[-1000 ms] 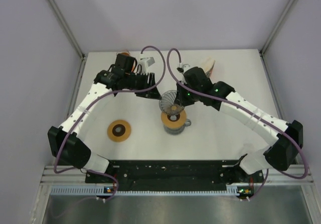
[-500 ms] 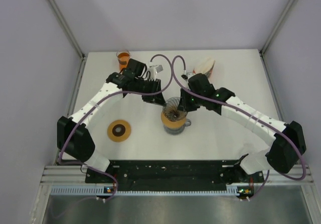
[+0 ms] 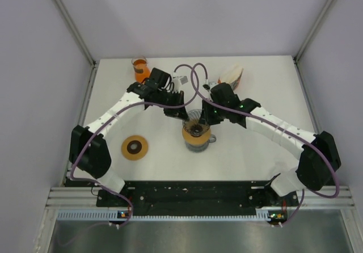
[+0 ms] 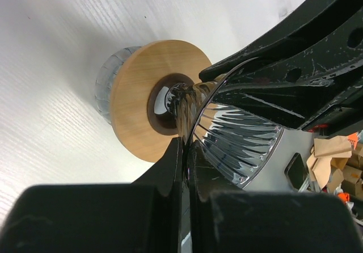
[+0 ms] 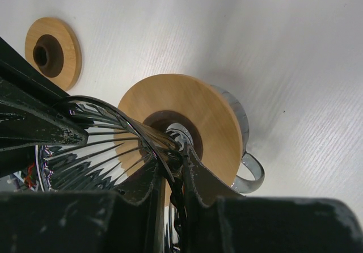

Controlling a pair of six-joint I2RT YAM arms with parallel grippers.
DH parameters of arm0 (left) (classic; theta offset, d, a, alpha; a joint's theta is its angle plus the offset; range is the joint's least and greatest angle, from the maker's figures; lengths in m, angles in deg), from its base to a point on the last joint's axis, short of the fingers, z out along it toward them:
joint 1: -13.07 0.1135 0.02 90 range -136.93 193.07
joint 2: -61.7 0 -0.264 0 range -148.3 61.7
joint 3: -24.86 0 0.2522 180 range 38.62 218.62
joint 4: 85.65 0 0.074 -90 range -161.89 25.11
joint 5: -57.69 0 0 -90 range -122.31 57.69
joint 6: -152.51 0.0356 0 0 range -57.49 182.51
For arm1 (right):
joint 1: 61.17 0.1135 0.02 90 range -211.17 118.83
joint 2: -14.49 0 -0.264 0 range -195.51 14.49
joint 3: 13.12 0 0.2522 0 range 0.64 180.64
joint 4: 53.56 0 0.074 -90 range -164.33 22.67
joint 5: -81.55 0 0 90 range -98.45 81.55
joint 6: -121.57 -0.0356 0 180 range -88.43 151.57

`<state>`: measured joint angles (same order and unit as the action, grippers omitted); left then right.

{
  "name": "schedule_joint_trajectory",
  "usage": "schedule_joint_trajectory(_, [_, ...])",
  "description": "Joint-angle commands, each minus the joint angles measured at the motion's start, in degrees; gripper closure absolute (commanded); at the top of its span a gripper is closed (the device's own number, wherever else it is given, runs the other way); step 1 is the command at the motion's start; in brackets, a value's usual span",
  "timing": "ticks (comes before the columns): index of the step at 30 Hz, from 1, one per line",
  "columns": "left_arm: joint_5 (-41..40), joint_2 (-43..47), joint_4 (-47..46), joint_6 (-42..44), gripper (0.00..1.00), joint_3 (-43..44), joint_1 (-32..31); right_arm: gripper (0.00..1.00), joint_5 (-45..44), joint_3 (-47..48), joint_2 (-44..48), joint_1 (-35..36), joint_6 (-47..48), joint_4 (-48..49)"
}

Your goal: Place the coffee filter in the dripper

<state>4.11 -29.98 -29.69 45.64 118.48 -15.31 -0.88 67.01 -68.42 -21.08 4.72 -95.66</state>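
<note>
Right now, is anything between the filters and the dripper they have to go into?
Yes. The left gripper and right gripper are both clamped on the rim of the dripper, crowding its mouth, and the right arm lies across the path from the filters at the back.

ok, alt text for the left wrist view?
The left fingers pinch the rim of a ribbed glass dripper, its narrow end at the hole of a wooden collar atop a cup. The right arm fills the upper right.
</note>
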Motion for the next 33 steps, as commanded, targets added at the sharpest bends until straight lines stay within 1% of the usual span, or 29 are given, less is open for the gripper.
schedule_joint_trajectory(1, [0.05, -1.22, -0.36, 1.30, 1.00, 0.30, -0.10, 1.00, 1.22, 0.87, 0.30, -1.69, 0.57, 5.40])
schedule_joint_trajectory(8, [-2.06, -0.52, -0.09, 2.27, 1.00, -1.01, -0.01, 1.00, 3.15, 0.26, -2.16, -2.30, 0.92, 6.10])
schedule_joint_trajectory(13, [-4.17, 0.01, -1.15, 3.41, 1.00, -3.39, -0.45, 1.00, 2.71, -3.52, -1.37, -2.30, 2.06, 8.29])
schedule_joint_trajectory(17, [-2.85, -2.27, 0.42, 5.87, 1.00, -3.48, -1.06, 1.00, 3.68, -7.03, -1.46, -2.30, 3.91, 11.45])
schedule_joint_trajectory(21, [-4.87, -5.08, 3.68, 8.86, 1.00, -3.39, -0.98, 1.00, 3.24, -9.15, -1.72, -2.30, 4.79, 12.51])
schedule_joint_trajectory(26, [-5.05, -7.81, 3.16, 10.00, 1.00, -4.97, -1.06, 1.00, 3.50, -12.57, -1.99, -2.39, 5.58, 16.02])
schedule_joint_trajectory(28, [-3.82, -9.74, 3.94, 10.09, 1.00, -4.19, -0.98, 1.00, 3.94, -13.19, -3.21, -2.74, 4.79, 16.30])
schedule_joint_trajectory(30, [-2.77, -12.11, 6.75, 10.97, 1.00, -2.52, -0.97, 1.00, 4.38, -13.19, -4.09, -2.92, 4.53, 16.30])
schedule_joint_trajectory(33, [-4.08, -15.10, 8.34, 11.32, 1.00, -1.28, -0.80, 1.00, 3.59, -14.16, -4.71, -2.92, 4.35, 16.56])
